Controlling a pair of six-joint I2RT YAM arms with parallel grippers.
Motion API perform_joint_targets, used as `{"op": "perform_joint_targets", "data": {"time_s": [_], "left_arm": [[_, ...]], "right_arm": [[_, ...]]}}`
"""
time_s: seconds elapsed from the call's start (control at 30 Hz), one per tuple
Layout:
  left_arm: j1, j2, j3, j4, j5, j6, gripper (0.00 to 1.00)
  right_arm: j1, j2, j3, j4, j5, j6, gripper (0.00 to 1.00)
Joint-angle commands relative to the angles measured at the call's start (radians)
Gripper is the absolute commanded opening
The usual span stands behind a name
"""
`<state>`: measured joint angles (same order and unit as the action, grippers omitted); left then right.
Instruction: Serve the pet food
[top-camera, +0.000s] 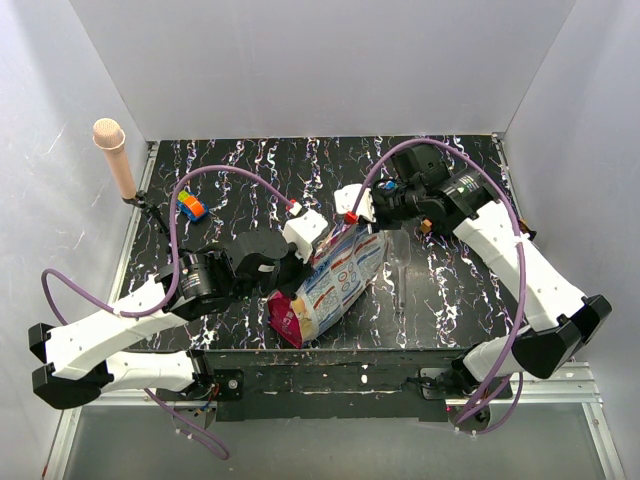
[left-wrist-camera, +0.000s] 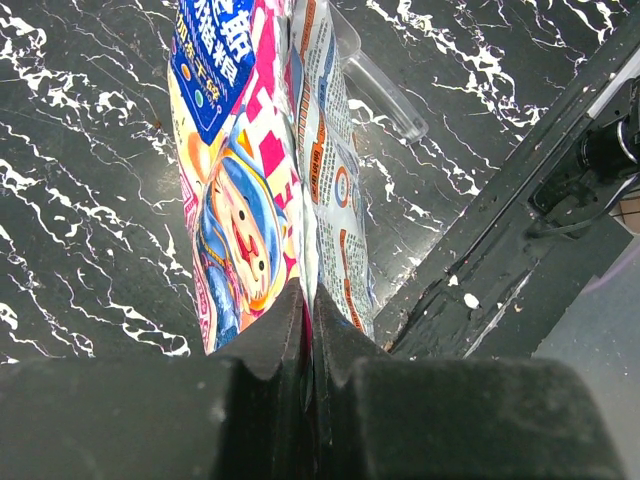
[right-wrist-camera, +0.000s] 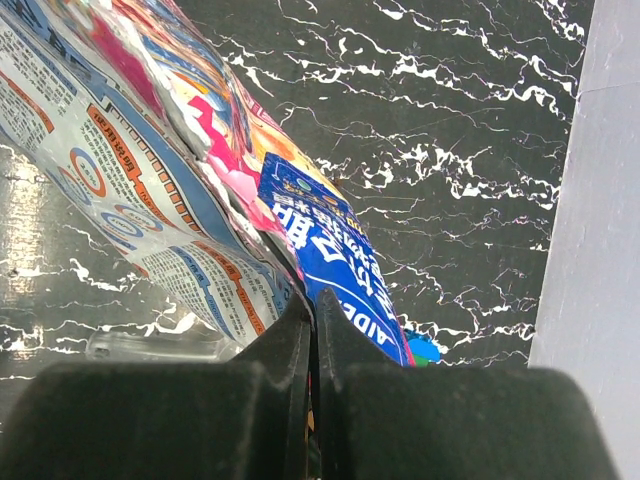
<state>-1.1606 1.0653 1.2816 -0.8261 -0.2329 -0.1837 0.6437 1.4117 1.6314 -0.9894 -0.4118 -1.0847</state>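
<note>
The pet food bag (top-camera: 335, 282), glossy pink with a blue panel and a cartoon figure, is held up tilted over the middle of the black marbled table. Its contents are hidden inside. My left gripper (top-camera: 304, 238) is shut on one long edge of the bag. In the left wrist view the bag (left-wrist-camera: 240, 200) runs away from the pinching left gripper (left-wrist-camera: 308, 297). My right gripper (top-camera: 356, 206) is shut on the same edge, farther along. In the right wrist view the right gripper (right-wrist-camera: 312, 300) clamps the bag (right-wrist-camera: 190, 170) by its blue panel.
A clear plastic container (top-camera: 400, 262) lies just right of the bag, also seen as the clear container (left-wrist-camera: 385, 90) and the clear container (right-wrist-camera: 150, 345). Small coloured toy blocks (top-camera: 192, 207) sit at the back left. A pink-headed post (top-camera: 115, 155) stands at the left wall. White walls enclose the table.
</note>
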Motion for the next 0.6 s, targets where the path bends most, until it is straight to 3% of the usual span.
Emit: {"op": "perform_joint_targets", "data": {"time_s": [0.0, 0.03, 0.07, 0.17, 0.37, 0.43, 0.5, 0.53, 0.57], "left_arm": [[-0.01, -0.054, 0.022, -0.05, 0.023, 0.012, 0.0], [-0.01, -0.054, 0.021, -0.05, 0.024, 0.012, 0.0], [-0.01, -0.053, 0.022, -0.05, 0.024, 0.012, 0.0], [-0.01, -0.057, 0.018, -0.047, 0.023, 0.009, 0.0], [-0.01, -0.057, 0.016, -0.048, 0.02, 0.009, 0.0], [-0.01, -0.057, 0.019, -0.048, 0.024, 0.009, 0.0], [-0.01, -0.056, 0.021, -0.051, 0.026, 0.009, 0.0], [-0.01, -0.056, 0.022, -0.051, 0.026, 0.01, 0.0], [-0.01, -0.056, 0.022, -0.051, 0.026, 0.01, 0.0]], "right_arm": [[-0.107, 0.009, 0.061, 0.144, 0.286, -0.023, 0.03], [-0.116, 0.003, 0.055, 0.153, 0.283, -0.024, 0.14], [-0.124, -0.002, 0.047, 0.159, 0.286, -0.032, 0.2], [-0.151, -0.003, 0.047, 0.146, 0.275, -0.049, 0.26], [-0.185, -0.007, 0.027, 0.144, 0.292, -0.087, 0.27], [-0.188, 0.0, 0.034, 0.146, 0.289, -0.087, 0.26], [-0.188, 0.007, 0.05, 0.137, 0.274, -0.083, 0.14], [-0.188, 0.012, 0.056, 0.135, 0.278, -0.083, 0.02], [-0.187, 0.021, 0.067, 0.129, 0.286, -0.081, 0.01]]}}
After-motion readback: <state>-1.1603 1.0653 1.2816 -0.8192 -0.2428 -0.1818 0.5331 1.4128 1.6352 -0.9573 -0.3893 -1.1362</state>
